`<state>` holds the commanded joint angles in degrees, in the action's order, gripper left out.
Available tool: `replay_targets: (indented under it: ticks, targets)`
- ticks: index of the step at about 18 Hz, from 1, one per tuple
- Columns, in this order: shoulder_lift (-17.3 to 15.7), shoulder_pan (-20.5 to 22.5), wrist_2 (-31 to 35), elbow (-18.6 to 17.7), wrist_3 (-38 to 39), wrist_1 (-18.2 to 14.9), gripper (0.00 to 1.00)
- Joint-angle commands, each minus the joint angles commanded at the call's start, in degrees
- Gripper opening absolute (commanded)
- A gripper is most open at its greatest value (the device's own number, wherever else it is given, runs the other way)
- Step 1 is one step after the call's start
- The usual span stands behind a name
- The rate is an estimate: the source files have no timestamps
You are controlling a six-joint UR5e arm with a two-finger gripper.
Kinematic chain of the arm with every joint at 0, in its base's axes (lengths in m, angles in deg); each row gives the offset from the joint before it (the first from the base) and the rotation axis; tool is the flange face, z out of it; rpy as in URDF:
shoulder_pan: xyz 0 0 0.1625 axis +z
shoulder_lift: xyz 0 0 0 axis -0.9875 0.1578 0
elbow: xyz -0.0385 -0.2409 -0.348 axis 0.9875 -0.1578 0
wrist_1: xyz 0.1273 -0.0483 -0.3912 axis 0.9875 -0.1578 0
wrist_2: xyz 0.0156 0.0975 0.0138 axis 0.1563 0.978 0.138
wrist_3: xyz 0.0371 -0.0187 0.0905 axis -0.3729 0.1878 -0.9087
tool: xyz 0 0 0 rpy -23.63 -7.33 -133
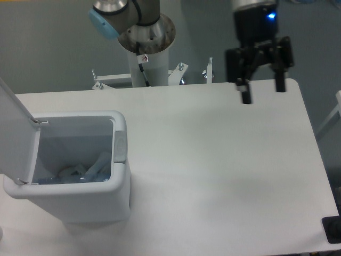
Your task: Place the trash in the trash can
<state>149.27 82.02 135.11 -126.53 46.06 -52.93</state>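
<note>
1. At the far left, the flip lid (16,133) of the trash can (80,205) stands open, tilted up and away from the bin's mouth.
2. Just right of the lid, the white rectangular trash can sits on the white surface (213,170) near its left edge, with its grey front latch (121,146) on the wall that faces the middle of the surface.
3. Inside the can, low at the bottom, lies the trash (85,170): clear, blue-tinted crinkled plastic, with one pale piece leaning toward the latch side. The bottle and the wrapper cannot be told apart at this size.
4. Behind the surface, toward the middle, the arm's white mounting column (149,58) rises, with a grey joint bearing a light blue cap (104,24) above it.
5. To the right of the column, small metal brackets (208,69) stand along the surface's back edge.
6. At the upper right, the pincer (262,92) hangs above the back right corner of the surface, well apart from the can. Its two black fingers (245,96) point down and are spread wide with nothing between them, and a blue light (270,16) glows on its body.
</note>
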Motion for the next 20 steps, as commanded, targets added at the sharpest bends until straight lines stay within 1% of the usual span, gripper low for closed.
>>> replay_targets:
  ticks: [1,2,3,5,8,10,12,13,14,15,20]
  targets:
    - [1.0,0.4,0.3,-1.1,-3.8,0.1,1.00]
    - [1.7,0.5,1.5,-1.4,-8.8,0.0,1.00]
    - [1.8,0.3,5.5,-1.7,-14.1,-0.3,1.00]
    - [1.5,-0.2,10.8,-2.3,-17.8,-0.4,1.00]
    - [0.7,-1.1,15.7,-2.6,-25.5,-2.2,1.00]
    - [-0.3,-3.1,19.1,-2.6,-31.6,-5.6,1.00]
    - [-0.6,-4.4,24.0,-1.9,-39.3,-10.5,1.00]
    - [-0.9,-5.2,25.4,-1.9,-42.6,-12.0,1.00]
    - [-0.9,-5.6,26.2,-1.6,-44.7,-12.8,1.00]
    - [-1.0,-5.7,26.5,-1.2,-45.1,-12.9,1.00]
    - [-1.1,-5.7,26.5,-0.6,-45.2,-12.8,1.00]
